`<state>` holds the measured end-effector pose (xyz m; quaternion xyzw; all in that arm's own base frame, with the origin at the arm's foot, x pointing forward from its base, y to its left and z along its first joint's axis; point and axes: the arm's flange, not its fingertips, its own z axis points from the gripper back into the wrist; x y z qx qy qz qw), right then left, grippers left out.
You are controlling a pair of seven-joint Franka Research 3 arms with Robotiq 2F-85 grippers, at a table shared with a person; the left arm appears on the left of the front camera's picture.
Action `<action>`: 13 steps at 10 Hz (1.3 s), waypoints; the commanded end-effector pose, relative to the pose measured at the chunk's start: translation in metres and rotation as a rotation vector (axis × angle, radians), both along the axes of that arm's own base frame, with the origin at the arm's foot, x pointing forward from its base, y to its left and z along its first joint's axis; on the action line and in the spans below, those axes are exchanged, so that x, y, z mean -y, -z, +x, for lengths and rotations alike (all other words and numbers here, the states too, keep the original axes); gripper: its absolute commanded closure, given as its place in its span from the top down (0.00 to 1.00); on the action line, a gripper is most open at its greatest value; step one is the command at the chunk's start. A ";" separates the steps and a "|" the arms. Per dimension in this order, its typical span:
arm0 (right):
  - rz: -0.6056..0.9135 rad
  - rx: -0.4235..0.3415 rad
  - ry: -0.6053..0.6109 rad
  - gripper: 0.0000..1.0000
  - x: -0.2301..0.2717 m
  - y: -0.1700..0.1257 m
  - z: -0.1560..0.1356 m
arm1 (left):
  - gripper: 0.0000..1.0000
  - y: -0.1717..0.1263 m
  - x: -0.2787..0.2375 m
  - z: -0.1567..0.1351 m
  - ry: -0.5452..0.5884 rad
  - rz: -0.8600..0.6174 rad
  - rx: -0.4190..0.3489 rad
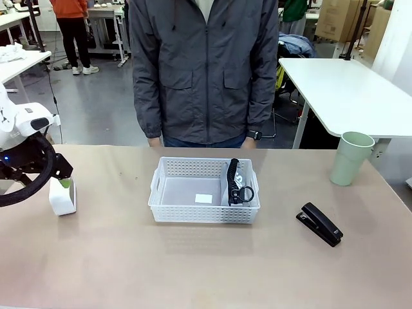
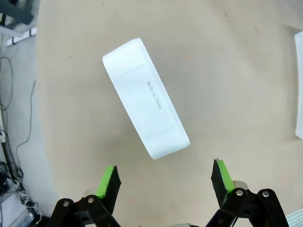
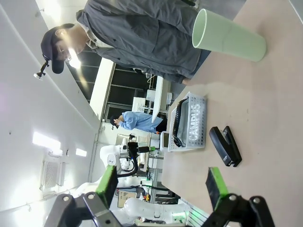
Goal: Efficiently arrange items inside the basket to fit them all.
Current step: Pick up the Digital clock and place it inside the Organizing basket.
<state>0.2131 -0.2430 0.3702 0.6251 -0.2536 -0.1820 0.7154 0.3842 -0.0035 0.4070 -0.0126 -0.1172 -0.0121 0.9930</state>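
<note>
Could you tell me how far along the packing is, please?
Done: the grey "CAMPUS" pouch with black strap stands on edge at the right of the white perforated plastic basket. In hand: the open left gripper is lined up on the white rectangular boxy device, not gripping it. Left: that device, the black stapler and the pale green cup, out on the table. The right gripper is open.

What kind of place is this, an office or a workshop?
Most likely a robotics lab or test workshop: a white robot arm sits at the tan table, plain white workbenches stand on a bare floor, and cardboard boxes are stacked at the back.
</note>
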 end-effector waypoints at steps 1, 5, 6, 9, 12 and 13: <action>-0.004 0.036 0.005 1.00 0.001 -0.002 0.002 | 1.00 -0.006 -0.001 -0.002 0.001 -0.013 0.019; -0.004 0.036 0.005 1.00 0.001 -0.002 0.002 | 1.00 0.011 0.006 0.011 -0.036 0.063 -0.103; -0.004 0.036 0.005 1.00 0.001 -0.002 0.002 | 1.00 0.013 0.007 0.017 -0.072 0.029 -0.119; -0.004 0.036 0.005 1.00 0.001 -0.002 0.002 | 1.00 0.021 0.005 0.037 -0.204 -0.044 -0.165; -0.004 0.036 0.005 1.00 0.001 -0.002 0.002 | 1.00 0.025 -0.002 0.045 -0.314 -0.169 -0.176; -0.004 0.036 0.005 1.00 0.001 -0.002 0.002 | 1.00 0.026 -0.002 0.046 -0.317 -0.154 -0.187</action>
